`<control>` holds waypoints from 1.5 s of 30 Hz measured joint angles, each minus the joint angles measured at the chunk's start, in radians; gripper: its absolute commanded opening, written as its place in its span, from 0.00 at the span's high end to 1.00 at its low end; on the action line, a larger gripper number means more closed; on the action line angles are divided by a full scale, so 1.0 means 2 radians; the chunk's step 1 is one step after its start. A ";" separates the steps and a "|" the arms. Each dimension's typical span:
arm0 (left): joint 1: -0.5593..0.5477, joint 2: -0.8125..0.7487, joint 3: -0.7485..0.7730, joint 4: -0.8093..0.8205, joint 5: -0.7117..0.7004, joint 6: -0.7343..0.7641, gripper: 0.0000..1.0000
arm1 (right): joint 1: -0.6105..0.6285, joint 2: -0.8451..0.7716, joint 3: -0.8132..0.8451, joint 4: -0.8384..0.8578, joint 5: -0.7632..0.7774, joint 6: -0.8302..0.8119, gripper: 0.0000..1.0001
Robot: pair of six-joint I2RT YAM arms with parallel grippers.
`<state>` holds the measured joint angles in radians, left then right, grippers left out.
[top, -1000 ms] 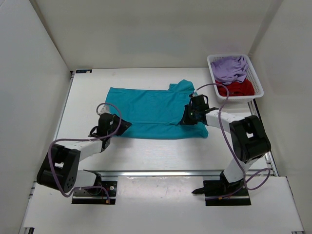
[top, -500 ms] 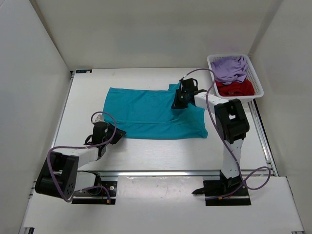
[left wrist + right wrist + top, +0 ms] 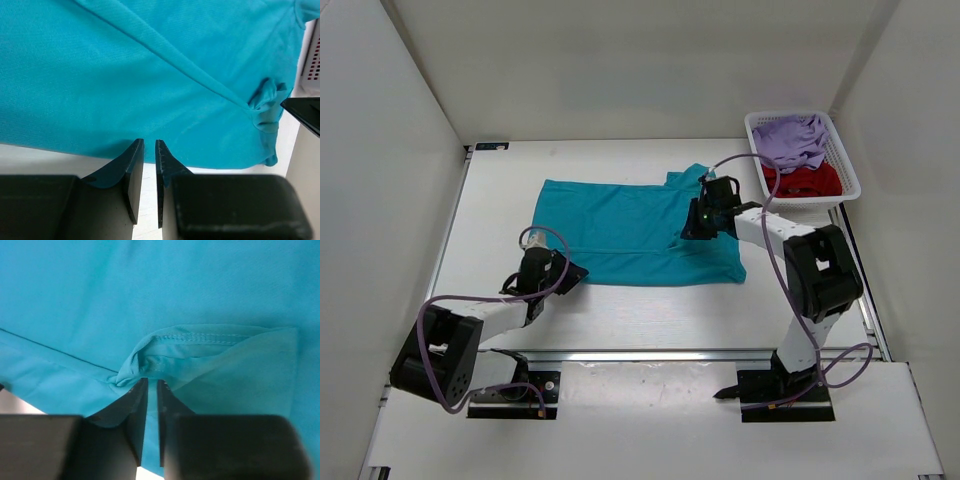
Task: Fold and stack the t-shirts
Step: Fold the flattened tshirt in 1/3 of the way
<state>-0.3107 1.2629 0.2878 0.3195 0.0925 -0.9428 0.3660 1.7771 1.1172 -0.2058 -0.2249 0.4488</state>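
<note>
The teal t-shirt (image 3: pixel 630 225) lies spread flat on the white table, one sleeve sticking out at its far right. My left gripper (image 3: pixel 572 270) sits at the shirt's near-left hem. In the left wrist view (image 3: pixel 149 144) its jaws are shut with bare table showing in the slit and the tips at the teal edge (image 3: pixel 150 75). My right gripper (image 3: pixel 690 230) is on the shirt's right part. In the right wrist view (image 3: pixel 152 382) it is shut, with a puckered fold of teal cloth (image 3: pixel 150 360) bunched at its tips. The lavender shirt (image 3: pixel 790 138) and dark red shirt (image 3: pixel 805 182) lie in the basket.
The white mesh basket (image 3: pixel 753 147) stands at the table's far right corner. White walls close the table on the left, back and right. The arm bases and a metal rail (image 3: pixel 650 355) run along the near edge.
My right gripper went far-left over the shirt's sleeve area, then came back toward the near right. My left gripper drew back off the shirt's near-left corner to its hem.
</note>
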 measured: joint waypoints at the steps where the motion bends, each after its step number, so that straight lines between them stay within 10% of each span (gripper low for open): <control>1: -0.002 0.002 0.000 -0.001 -0.002 0.000 0.74 | 0.001 0.005 0.000 0.001 -0.002 -0.002 0.82; 25: 0.008 -0.010 -0.009 0.005 -0.001 0.000 0.73 | 0.041 0.096 0.095 -0.008 -0.012 -0.010 1.00; 36: 0.011 -0.019 -0.008 -0.002 -0.002 0.004 0.73 | 0.070 0.111 0.138 -0.041 0.019 -0.019 0.67; 45: -0.030 0.021 0.063 -0.051 -0.023 0.036 0.74 | 0.034 -0.065 -0.060 0.008 0.041 -0.003 0.85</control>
<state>-0.3698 1.3048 0.4145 0.2184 0.0475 -0.8700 0.4335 1.6474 0.9970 -0.1902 -0.1421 0.4431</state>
